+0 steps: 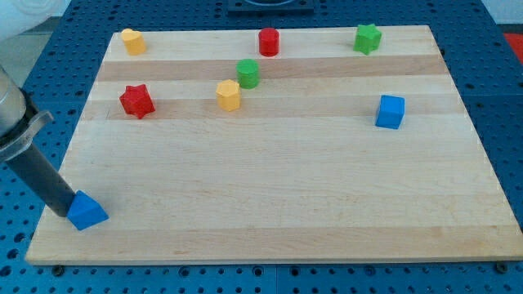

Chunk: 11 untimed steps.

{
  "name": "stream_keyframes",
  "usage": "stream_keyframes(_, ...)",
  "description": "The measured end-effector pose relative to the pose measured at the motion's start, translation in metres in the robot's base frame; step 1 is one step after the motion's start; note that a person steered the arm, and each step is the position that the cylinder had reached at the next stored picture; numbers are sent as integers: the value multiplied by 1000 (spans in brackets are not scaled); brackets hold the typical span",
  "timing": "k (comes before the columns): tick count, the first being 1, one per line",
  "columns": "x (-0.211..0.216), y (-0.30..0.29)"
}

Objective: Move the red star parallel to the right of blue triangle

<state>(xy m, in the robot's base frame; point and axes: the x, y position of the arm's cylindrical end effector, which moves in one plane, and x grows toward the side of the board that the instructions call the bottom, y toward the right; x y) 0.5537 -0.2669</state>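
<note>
Where the wooden board (270, 220) comes nearest the view's bottom left corner, my tip (65, 214) touches the left side of the blue triangle (87, 211); the rod ends bare, with no jaws to spread or press. Farther up on the right sits a blue cube (391, 112). Well above the triangle lies the red star (136, 101), with a yellow block (229, 95) and green cylinder (248, 73) toward the middle. Along the far edge stand another yellow block (133, 41), a red cylinder (269, 42) and a green star (368, 38).
</note>
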Motion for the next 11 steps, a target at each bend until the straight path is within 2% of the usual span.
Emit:
stream_keyframes(2, -70, -7)
stream_keyframes(4, -73, -7)
stream_keyframes(7, -123, -38)
stream_keyframes(8, -178, -21)
stream_keyframes(9, -192, 16)
stream_keyframes(11, -148, 129)
